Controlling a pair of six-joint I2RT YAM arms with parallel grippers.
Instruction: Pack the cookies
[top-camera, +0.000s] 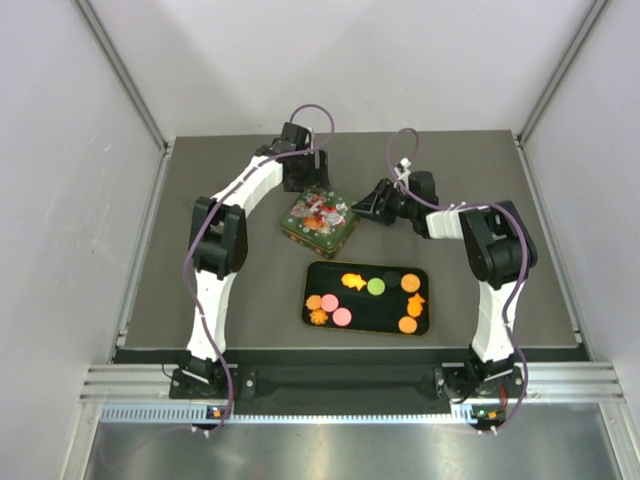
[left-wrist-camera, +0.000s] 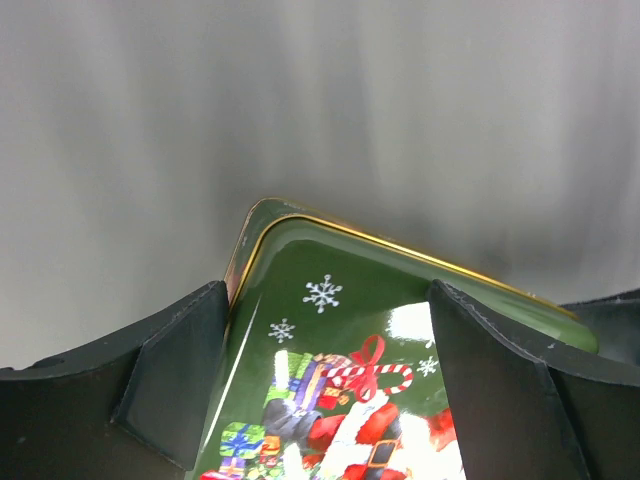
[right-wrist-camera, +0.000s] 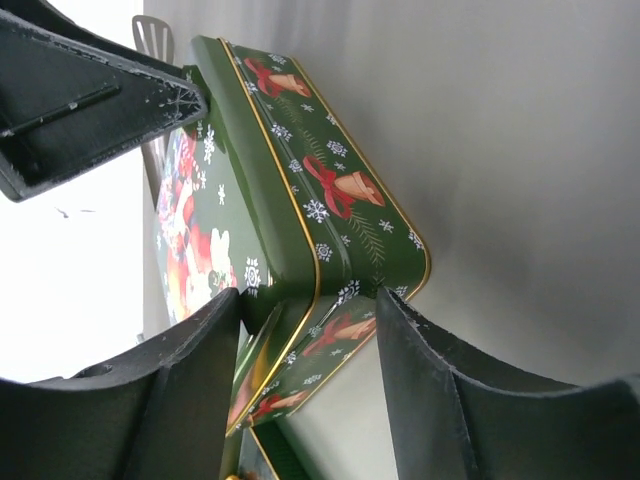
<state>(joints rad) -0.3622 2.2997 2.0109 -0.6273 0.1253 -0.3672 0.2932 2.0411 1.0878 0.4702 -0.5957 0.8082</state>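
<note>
The cookies (top-camera: 342, 317) are orange, pink and green discs and orange star shapes, lying in a black tray (top-camera: 388, 306) in front of the arms. The green Santa tin (top-camera: 318, 222) sits behind the tray. My left gripper (top-camera: 312, 186) is at the tin's far side, open, with its fingers straddling the lid (left-wrist-camera: 330, 330). My right gripper (top-camera: 359, 208) is open around the tin's right corner (right-wrist-camera: 330, 250). Its left finger (right-wrist-camera: 200, 360) touches the lid and its right finger (right-wrist-camera: 440, 380) stands apart from it. The lid (right-wrist-camera: 300, 170) sits evenly on the base (right-wrist-camera: 320, 350).
The dark table mat (top-camera: 240, 300) ends at metal rails on the left and right, with white walls beyond. The left gripper's finger (right-wrist-camera: 100, 90) shows in the right wrist view at the lid's far corner.
</note>
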